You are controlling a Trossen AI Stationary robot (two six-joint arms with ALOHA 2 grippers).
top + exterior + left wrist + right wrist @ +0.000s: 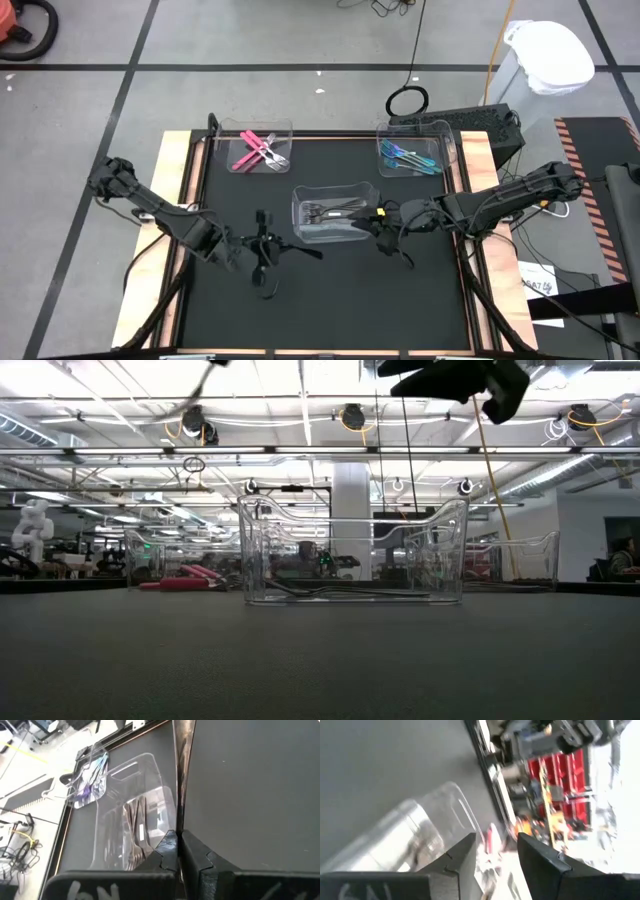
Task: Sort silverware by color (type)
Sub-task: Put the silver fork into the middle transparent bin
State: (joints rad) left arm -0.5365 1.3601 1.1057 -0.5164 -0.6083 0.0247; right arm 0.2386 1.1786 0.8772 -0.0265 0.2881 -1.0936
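My left gripper hovers over the black mat, left of the middle clear bin, and is shut on a thin grey metal piece of silverware. Whether it is a fork or a spoon I cannot tell. The middle bin holds grey silverware, which lies flat on its floor. Pink-handled pieces lie in the far left bin, and blue-teal ones in the far right bin. My right gripper stands open by the middle bin's right end with nothing between its fingers. My left gripper pinches one end of the grey piece between its two fingers. The rest sticks straight out past the fingertips, in line with them, toward the table's right. The piece is lifted clear of the mat.
The three clear bins stand on the far half of the mat, whose near half is bare. A wooden rim frames the mat. Cables and a black box lie beyond the far right corner.
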